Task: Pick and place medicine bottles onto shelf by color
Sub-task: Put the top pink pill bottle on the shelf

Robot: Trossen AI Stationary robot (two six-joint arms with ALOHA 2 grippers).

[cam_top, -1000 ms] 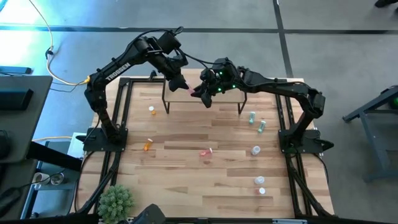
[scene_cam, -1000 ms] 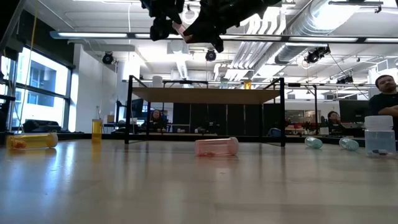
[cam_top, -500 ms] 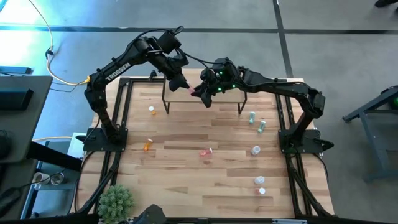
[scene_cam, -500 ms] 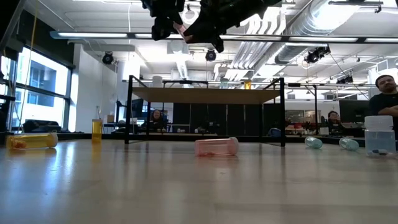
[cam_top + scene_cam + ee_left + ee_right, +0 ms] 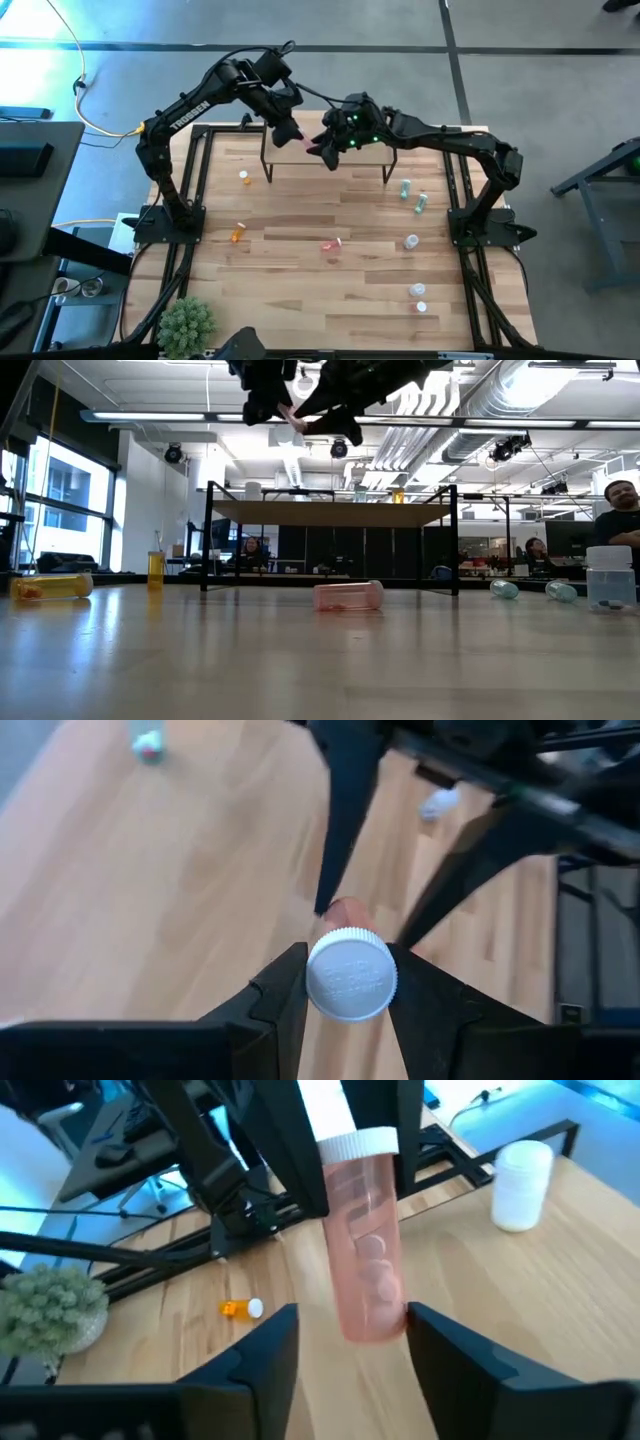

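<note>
High view: left pincer (image 5: pixel 296 138) clamps one pink bottle (image 5: pixel 365 1275); right pincer (image 5: pixel 322 150) parted.

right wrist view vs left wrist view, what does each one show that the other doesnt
Only the right wrist view shows the pink bottle side-on, pills inside it, between the right gripper's parted fingers. It also shows the green plant, an orange bottle lying on the table, and a white bottle standing on the shelf.

Only the left wrist view shows the bottle's white cap end-on, clamped in the left gripper.

Both show the same pink bottle held between the two grippers.
</note>
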